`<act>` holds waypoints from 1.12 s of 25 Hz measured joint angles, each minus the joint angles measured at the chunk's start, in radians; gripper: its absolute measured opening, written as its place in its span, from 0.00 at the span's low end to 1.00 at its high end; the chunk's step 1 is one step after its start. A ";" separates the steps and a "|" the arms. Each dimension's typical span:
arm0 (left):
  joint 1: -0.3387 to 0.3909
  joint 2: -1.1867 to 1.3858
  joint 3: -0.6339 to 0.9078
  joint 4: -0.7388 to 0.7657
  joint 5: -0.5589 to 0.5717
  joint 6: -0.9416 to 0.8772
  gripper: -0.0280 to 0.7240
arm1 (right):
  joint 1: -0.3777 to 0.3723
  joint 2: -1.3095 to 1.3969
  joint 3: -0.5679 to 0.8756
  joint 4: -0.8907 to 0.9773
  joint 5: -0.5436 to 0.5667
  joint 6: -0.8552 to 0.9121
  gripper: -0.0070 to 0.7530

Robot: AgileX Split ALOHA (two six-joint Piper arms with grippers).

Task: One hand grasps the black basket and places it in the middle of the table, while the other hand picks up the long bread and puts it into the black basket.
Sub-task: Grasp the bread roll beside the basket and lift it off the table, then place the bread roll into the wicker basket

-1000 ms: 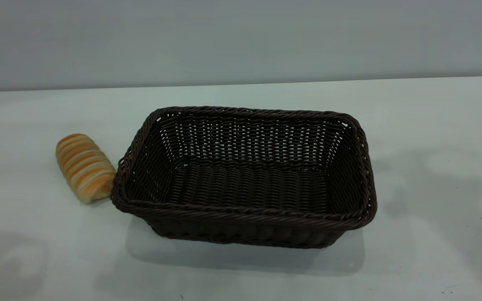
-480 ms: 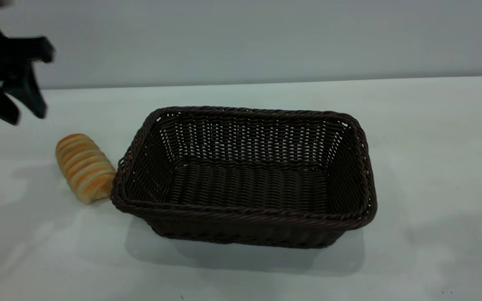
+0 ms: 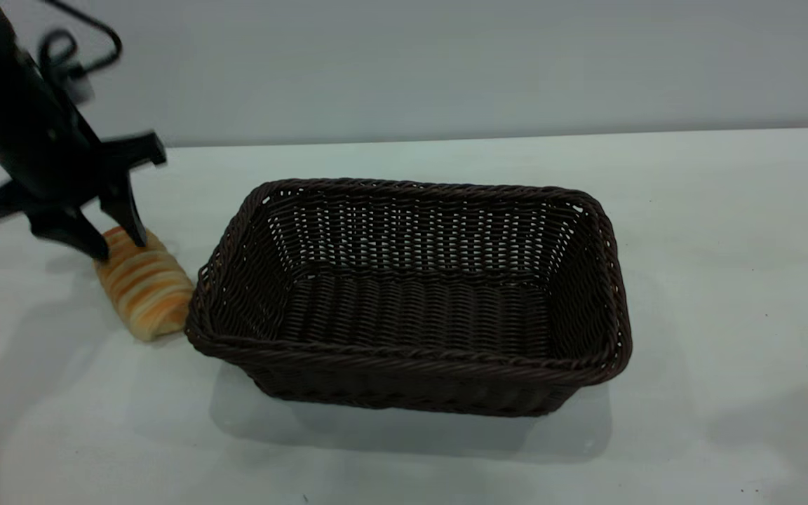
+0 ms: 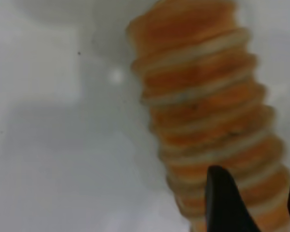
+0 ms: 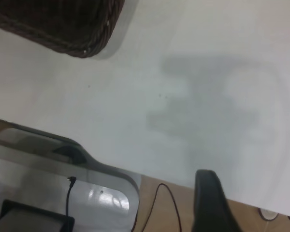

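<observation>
Here the left end effector [image 3: 120,245], fingers spread open, straddles the far end of the long bread [image 3: 143,291], not clamped.

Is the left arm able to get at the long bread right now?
Probably yes. The left tool is open, its fingers straddling the far end of the long bread. The bread's top is uncovered; the black basket sits close beside its near end only.

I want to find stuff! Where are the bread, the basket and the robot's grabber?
bread [image 3: 143,294], exterior view, striped side.
basket [image 3: 411,358], exterior view, near rim.
left end effector [image 3: 118,238], exterior view, between its fingertips.
</observation>
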 joint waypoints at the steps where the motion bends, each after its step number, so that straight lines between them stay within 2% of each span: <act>1: 0.000 0.023 0.000 -0.009 -0.015 -0.001 0.51 | 0.000 -0.004 0.004 0.000 0.000 0.000 0.61; 8: 0.000 0.110 -0.015 -0.044 -0.079 0.000 0.49 | 0.000 -0.008 0.006 0.008 0.000 0.000 0.61; 10: 0.000 0.109 -0.017 -0.046 -0.072 0.003 0.41 | 0.000 -0.008 0.006 0.012 0.000 0.001 0.61; 13: 0.001 0.091 -0.017 -0.046 -0.057 0.060 0.18 | 0.000 -0.008 0.006 0.015 0.000 0.004 0.61; 14: 0.001 0.080 -0.017 -0.043 -0.051 0.079 0.14 | 0.000 -0.008 0.006 0.015 0.000 0.007 0.61; 16: 0.001 0.050 -0.017 -0.041 -0.035 0.123 0.10 | 0.000 -0.008 0.006 0.015 0.000 0.009 0.61; 20: -0.010 -0.059 -0.063 -0.039 0.021 0.223 0.09 | 0.000 -0.008 0.006 0.017 -0.001 0.010 0.61; 24: -0.089 -0.159 -0.122 -0.036 0.072 0.408 0.09 | 0.000 -0.008 0.006 0.018 -0.007 0.010 0.61; 28: -0.226 -0.192 -0.137 -0.037 0.124 0.562 0.09 | 0.000 -0.008 0.006 0.018 -0.014 0.011 0.61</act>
